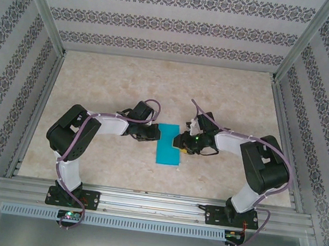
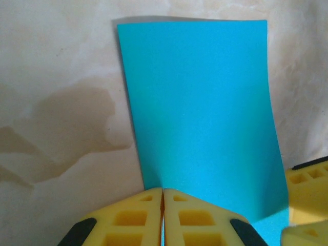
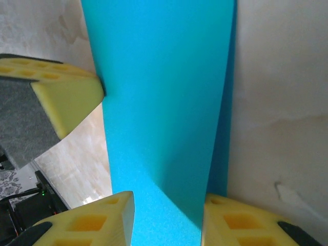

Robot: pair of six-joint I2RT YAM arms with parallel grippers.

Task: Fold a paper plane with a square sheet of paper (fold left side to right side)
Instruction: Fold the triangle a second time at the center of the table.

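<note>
Only one thin, matte teal-blue paper sheet (image 1: 169,145) lies on the beige marbled tabletop (image 1: 121,81). It is folded into a narrow two-layer rectangle and sits between two pincers. The left pincer (image 1: 153,135) has its yellow fingers (image 2: 134,218) pressed together, clamped on the sheet's left edge. The right pincer (image 3: 166,223) has its fingers apart, straddling the opposite edge, where the upper layer lifts off the lower.
</note>
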